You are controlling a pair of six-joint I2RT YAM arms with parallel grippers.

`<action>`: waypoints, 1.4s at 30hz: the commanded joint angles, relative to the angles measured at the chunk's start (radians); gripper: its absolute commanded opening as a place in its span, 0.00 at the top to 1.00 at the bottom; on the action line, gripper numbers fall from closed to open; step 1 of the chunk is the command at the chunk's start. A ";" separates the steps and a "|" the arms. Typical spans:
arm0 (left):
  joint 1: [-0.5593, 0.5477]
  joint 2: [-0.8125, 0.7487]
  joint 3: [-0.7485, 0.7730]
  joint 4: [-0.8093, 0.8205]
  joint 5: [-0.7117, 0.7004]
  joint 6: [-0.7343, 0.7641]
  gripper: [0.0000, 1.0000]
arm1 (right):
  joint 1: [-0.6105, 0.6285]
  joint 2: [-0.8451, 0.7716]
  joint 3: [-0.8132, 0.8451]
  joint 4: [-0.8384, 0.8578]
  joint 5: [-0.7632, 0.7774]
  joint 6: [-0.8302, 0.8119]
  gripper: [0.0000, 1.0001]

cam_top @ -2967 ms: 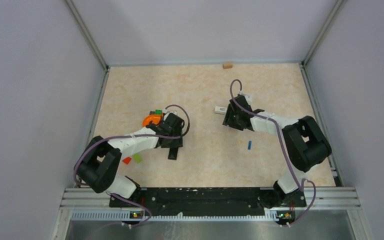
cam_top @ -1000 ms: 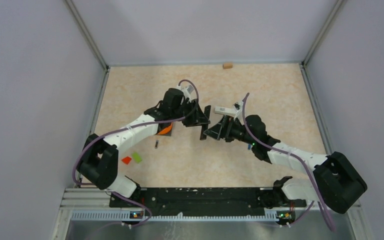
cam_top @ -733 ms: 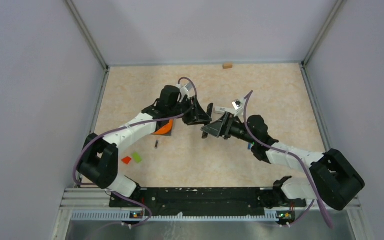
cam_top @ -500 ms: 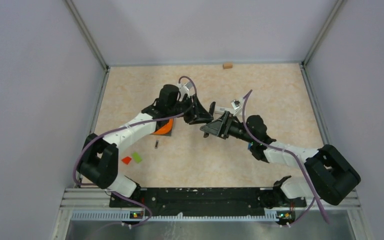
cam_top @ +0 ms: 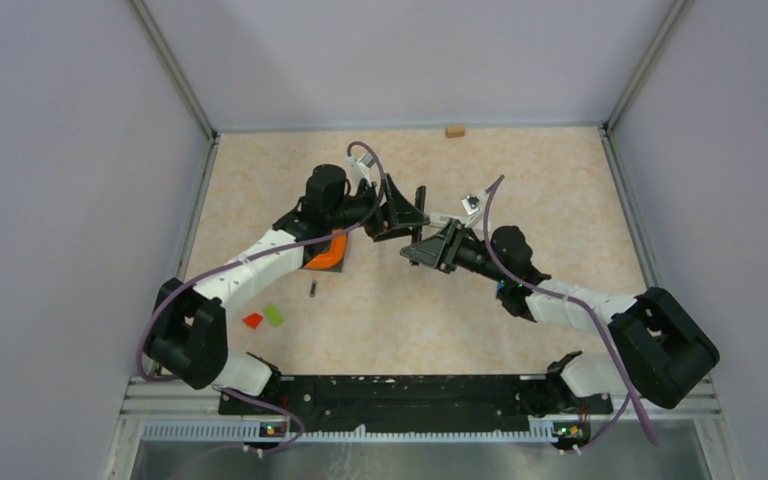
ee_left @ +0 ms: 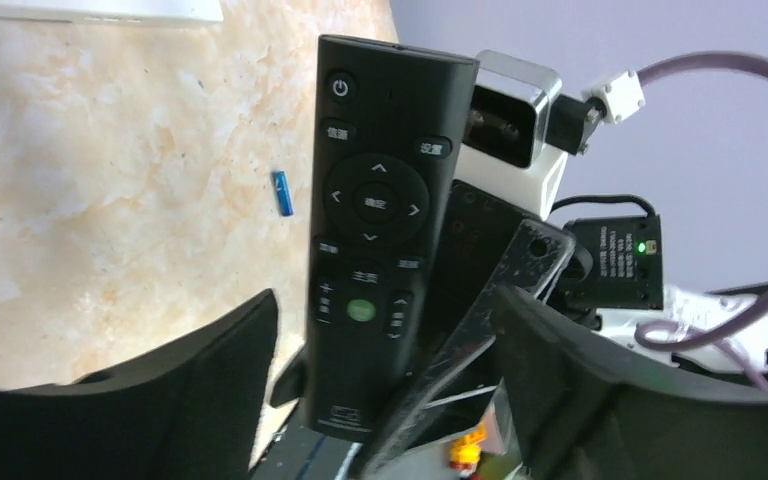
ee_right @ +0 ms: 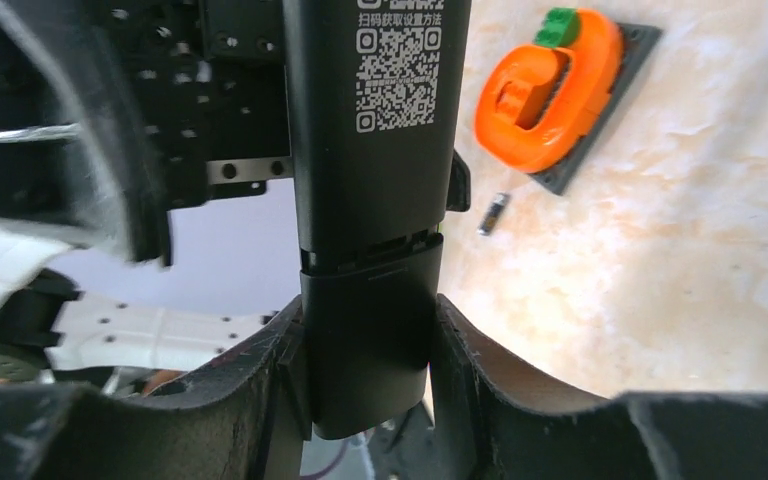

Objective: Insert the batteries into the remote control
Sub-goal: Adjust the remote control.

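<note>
The black remote control (ee_left: pixel 375 230) hangs in the air between my two grippers, above the middle of the table. Its button face shows in the left wrist view, and its back (ee_right: pixel 375 150) with a QR label shows in the right wrist view. My right gripper (ee_right: pixel 368 340) is shut on its lower end, with both fingers pressed against its sides. My left gripper (ee_left: pixel 385 330) is open around the same end, with a gap on each side. A blue battery (ee_left: pixel 281 192) lies on the table. A dark battery (ee_right: pixel 494 213) lies near the orange piece.
An orange piece (cam_top: pixel 328 250) with green studs sits on a dark plate under the left arm. Red (cam_top: pixel 253 320) and green (cam_top: pixel 275 314) blocks lie near the left front. A small wooden block (cam_top: pixel 454 130) rests at the back wall. A white bar (ee_left: pixel 90 10) lies beyond the grippers.
The right gripper has closed onto the remote control and the left gripper has opened off it. The left arm has drawn slightly back to the left.
</note>
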 commanded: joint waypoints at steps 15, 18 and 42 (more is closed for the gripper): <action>0.018 0.018 0.264 -0.303 -0.213 0.196 0.02 | 0.046 -0.062 0.340 -0.785 0.341 -0.772 0.82; 0.047 0.040 0.280 -0.289 -0.187 0.156 0.04 | 0.056 -0.063 0.333 -0.775 0.385 -0.838 0.82; 0.127 0.118 0.261 -0.416 0.032 0.236 0.64 | 0.193 0.112 0.520 -0.899 0.592 -1.113 0.81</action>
